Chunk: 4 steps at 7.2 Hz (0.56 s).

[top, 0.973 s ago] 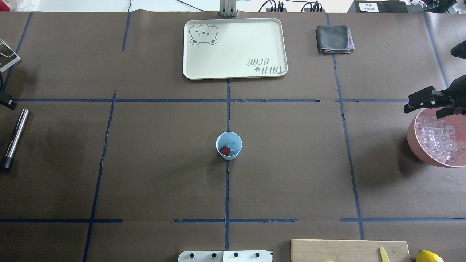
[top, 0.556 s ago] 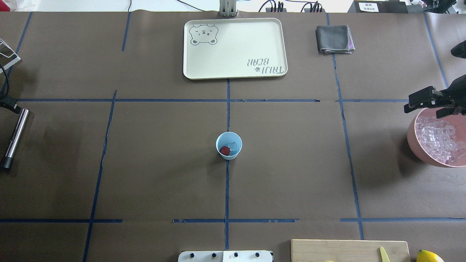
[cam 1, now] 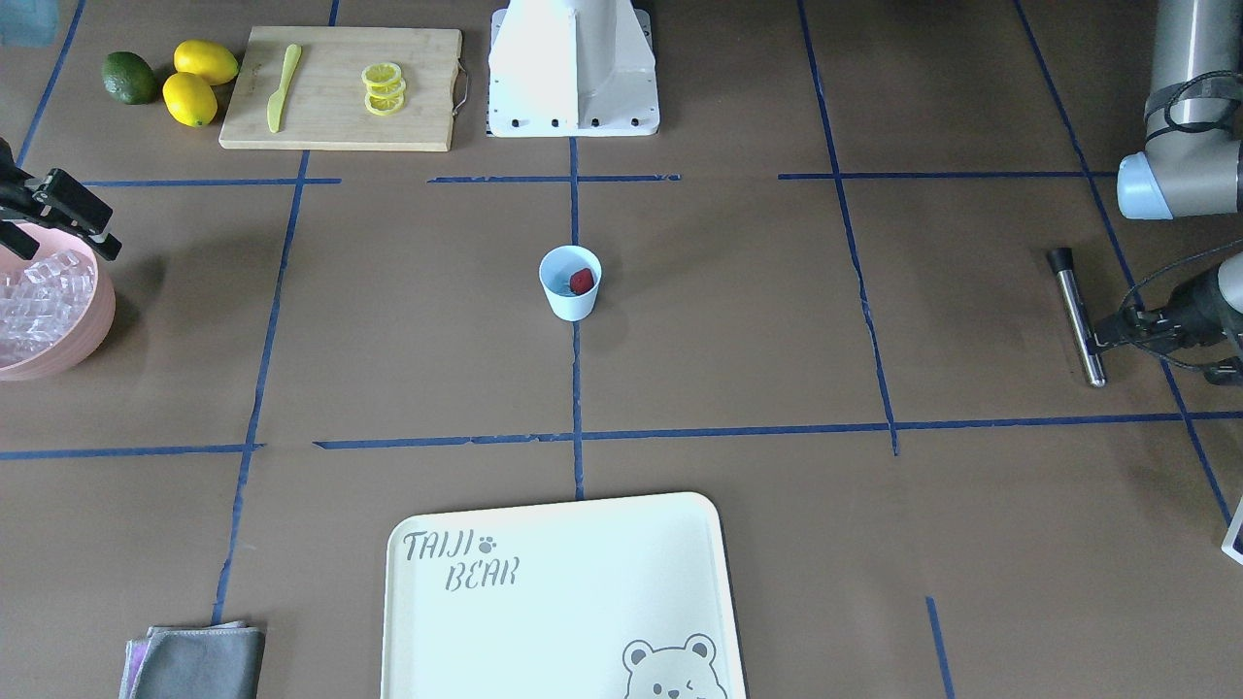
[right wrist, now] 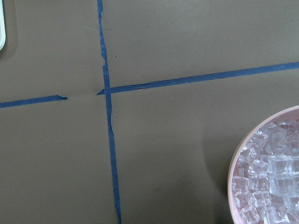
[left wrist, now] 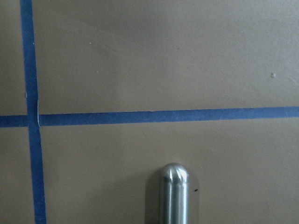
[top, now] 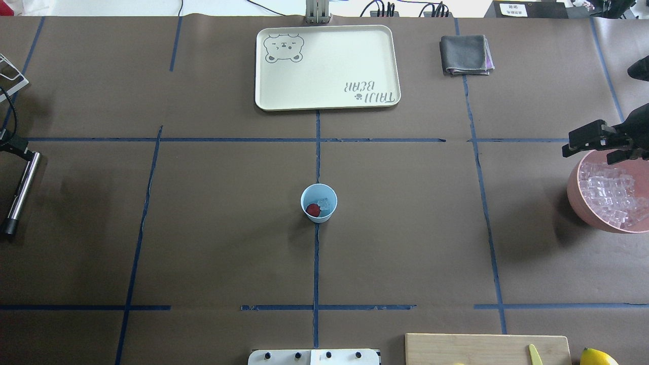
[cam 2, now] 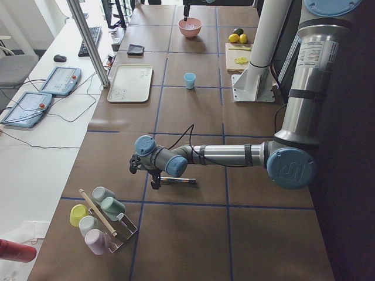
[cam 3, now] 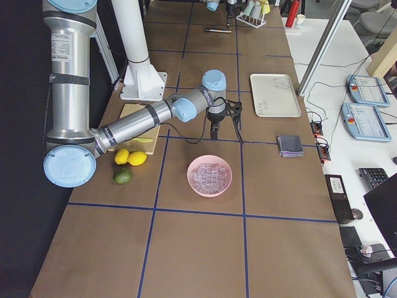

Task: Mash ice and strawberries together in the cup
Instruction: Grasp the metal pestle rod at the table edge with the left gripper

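The light-blue cup (top: pixel 319 203) (cam 1: pixel 570 282) stands upright at the table's middle on a blue tape line. Inside it lie a red strawberry (top: pixel 313 210) (cam 1: pixel 582 281) and clear ice (top: pixel 325 204). At the table's left end, a steel rod (top: pixel 21 191) (cam 1: pixel 1078 316) with a black tip lies flat. My left gripper (top: pixel 19 147) (cam 1: pixel 1105 340) hovers low at its rounded end (left wrist: pixel 174 186) and looks open. My right gripper (top: pixel 603 146) (cam 1: pixel 44 218) hangs open and empty over the far rim of the pink bowl (top: pixel 575 200).
The pink bowl (cam 1: pixel 92 335) is full of ice cubes (right wrist: pixel 271 177). A cream bear tray (top: pixel 327 68) and a grey cloth (top: pixel 465 55) lie at the far side. A cutting board (cam 1: pixel 340 87) holds lemon slices and a yellow knife, with lemons (cam 1: pixel 199 83) beside it. A cup rack (cam 2: pixel 102 216) stands near my left arm.
My left gripper has crept rightward toward the rod's rounded end. The rod, the cup and my right gripper have stayed put.
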{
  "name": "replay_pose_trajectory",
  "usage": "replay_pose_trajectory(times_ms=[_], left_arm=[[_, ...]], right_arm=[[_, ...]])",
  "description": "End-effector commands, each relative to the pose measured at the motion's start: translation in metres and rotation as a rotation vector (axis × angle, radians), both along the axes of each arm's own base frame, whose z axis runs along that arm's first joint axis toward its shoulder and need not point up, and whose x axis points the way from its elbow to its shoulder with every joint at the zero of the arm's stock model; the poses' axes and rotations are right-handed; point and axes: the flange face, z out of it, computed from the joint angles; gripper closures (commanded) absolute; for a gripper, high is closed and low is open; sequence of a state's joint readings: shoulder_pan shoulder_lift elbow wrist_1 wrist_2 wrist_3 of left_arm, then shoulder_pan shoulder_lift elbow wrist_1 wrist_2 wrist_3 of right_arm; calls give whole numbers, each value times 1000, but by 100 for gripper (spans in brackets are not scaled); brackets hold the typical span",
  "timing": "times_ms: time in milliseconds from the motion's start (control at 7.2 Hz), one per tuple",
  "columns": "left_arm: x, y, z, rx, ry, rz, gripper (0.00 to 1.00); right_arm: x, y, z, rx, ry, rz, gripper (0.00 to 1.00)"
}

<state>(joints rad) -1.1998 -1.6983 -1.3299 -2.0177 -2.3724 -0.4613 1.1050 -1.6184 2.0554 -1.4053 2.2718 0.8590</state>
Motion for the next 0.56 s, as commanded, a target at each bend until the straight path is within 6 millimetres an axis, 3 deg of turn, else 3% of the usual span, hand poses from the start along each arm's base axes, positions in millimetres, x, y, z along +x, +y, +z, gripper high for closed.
replay_pose_trajectory(times_ms=[0, 417], left_arm=[[33, 10, 1, 0, 9, 74, 6], [26, 13, 20, -1, 7, 246, 4]], right_arm=[[0, 0, 1, -2, 1, -1, 0], [0, 0, 0, 0, -1, -1, 0]])
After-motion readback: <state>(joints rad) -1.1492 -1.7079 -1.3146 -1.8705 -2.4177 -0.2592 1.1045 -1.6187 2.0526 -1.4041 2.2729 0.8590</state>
